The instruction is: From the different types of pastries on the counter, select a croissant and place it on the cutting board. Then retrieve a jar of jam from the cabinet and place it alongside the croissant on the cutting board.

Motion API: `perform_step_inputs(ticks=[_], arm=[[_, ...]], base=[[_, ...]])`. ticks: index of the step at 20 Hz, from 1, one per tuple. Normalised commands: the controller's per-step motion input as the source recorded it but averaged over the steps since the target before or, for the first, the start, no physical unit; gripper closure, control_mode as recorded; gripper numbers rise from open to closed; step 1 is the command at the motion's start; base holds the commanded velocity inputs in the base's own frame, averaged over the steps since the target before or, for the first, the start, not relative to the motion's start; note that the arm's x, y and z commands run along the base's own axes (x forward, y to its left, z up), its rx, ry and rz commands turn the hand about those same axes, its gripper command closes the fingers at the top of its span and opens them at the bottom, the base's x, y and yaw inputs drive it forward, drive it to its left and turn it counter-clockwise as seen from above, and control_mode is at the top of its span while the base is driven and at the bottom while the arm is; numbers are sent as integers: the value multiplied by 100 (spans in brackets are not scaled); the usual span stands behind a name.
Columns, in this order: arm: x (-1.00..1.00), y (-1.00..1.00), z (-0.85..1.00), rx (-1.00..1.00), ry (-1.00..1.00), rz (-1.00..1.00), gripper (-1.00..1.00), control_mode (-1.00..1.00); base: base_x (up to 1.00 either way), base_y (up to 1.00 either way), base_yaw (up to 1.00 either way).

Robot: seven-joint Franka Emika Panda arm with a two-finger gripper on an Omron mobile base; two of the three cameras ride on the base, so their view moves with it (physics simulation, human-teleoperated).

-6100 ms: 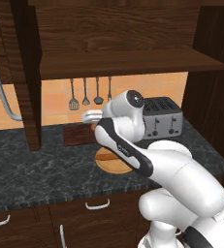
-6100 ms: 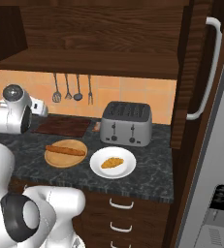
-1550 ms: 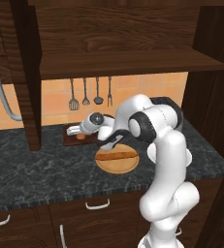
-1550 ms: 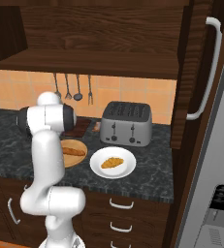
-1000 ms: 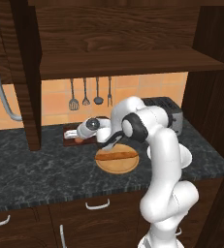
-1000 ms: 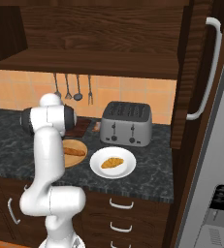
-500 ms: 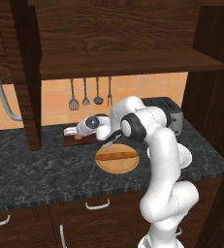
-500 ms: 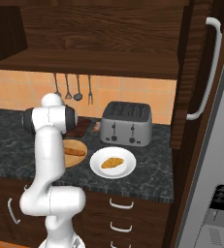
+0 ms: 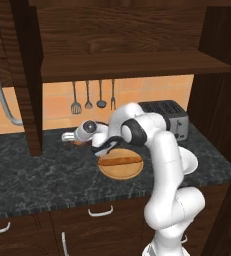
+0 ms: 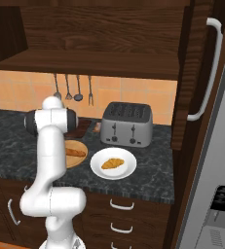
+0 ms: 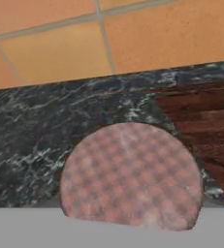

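Observation:
My gripper [image 9: 68,137] reaches left, low over the back of the counter [image 9: 32,175]. Right against it is a small orange-brown lump. In the hand view the lump [image 11: 130,177] looms close as a rounded, chequered pinkish dome, with the dark cutting board [image 11: 200,121] just to its right. Whether it rests on the board or on the stone I cannot tell. My fingertips are hidden. The cutting board [image 10: 84,125] lies at the back by the wall. The cabinet [image 9: 122,40] hangs above with its door open. The jar of jam is out of view.
A round pale board [image 9: 120,165] carries a long brown stick loaf [image 9: 119,160]. A white plate [image 10: 97,170] holds a golden crescent pastry [image 10: 113,163]. The toaster [image 10: 126,124] stands at the back. Utensils [image 9: 93,97] hang on the tiled wall.
The hand has edged a little to the left along the back of the counter, with the orange-brown lump still at it. The plate, the stick loaf and the toaster have not moved.

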Motion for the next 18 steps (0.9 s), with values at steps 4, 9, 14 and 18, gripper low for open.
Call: perform_step_inputs(ticks=[4,9,14,18], arm=[[50,6,-12,8,24,1,-100,-100],[13,0,14,10,17,0,-100,-100],[0,0,5,3,13,0,-100,-100],[-9,-15,27,4,0,0,-100,-100]], base=[[0,0,0],[0,0,0],[0,0,0],[0,0,0]])
